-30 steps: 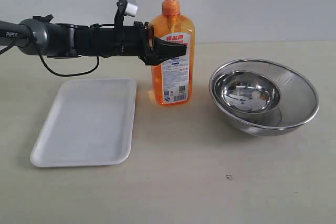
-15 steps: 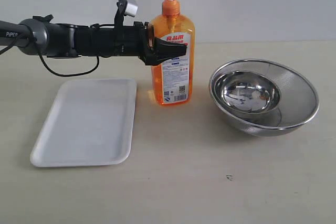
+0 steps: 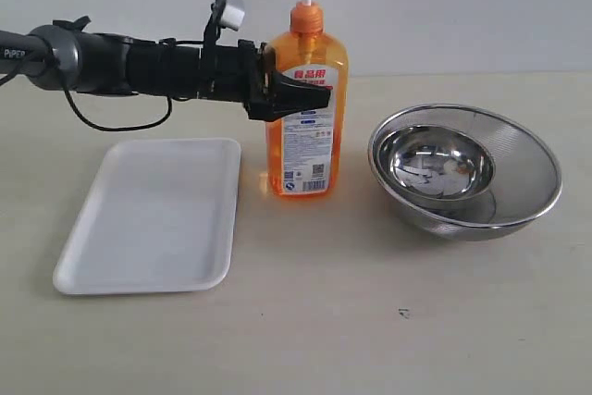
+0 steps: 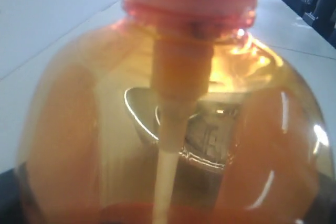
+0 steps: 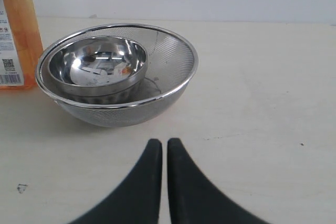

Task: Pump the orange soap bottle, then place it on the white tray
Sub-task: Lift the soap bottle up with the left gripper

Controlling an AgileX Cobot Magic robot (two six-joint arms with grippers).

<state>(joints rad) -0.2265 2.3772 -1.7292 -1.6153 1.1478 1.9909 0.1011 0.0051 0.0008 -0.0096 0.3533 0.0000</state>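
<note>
The orange soap bottle [image 3: 302,147] stands upright on the table [image 3: 370,330], just past the far right corner of the white tray [image 3: 148,219] and not on it. From here I can't tell whether its base actually rests on the tabletop. The left gripper [image 3: 298,92] reaches in from the left and is clamped across the bottle's upper body. One dark finger lies over the top of the label; the other is hidden behind the bottle. The pump head sits high on its white stem above the grip. The left wrist view adds only a very close look: the bottle [image 4: 79,129] fills it, and the ribbed collar, the pale dip tube and a warped glint of steel show through the liquid. To the right of the bottle, apart from it, a small steel bowl [image 3: 439,166] sits nested inside a larger mesh bowl [image 3: 518,182]. The exterior view misses the right gripper [image 5: 164,182], but its own camera shows it well above the bare table in front of the bowls, fingers drawn together with only a sliver between them and nothing held. The same view catches an edge of the bottle beside the mesh bowl's rim.
</note>
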